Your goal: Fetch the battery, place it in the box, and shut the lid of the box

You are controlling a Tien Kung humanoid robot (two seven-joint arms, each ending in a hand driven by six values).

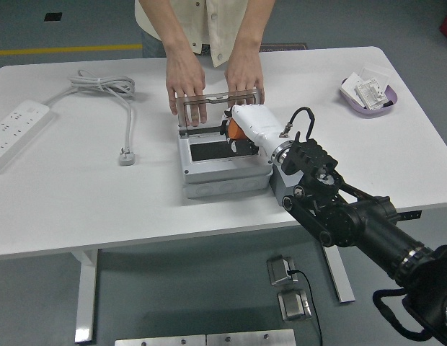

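Battery [238, 132] in right hand [245, 130] — one box [223, 162], lid [218, 108] open

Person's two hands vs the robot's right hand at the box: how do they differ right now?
The person's hands come from the far side; the robot's right hand reaches in from the near right. The person's hands rest on the raised clear lid, steadying it; the robot's hand is inside the open grey box, closed on an orange-and-black battery. The person's are bare; the robot's has a white shell. All three are at the same box.
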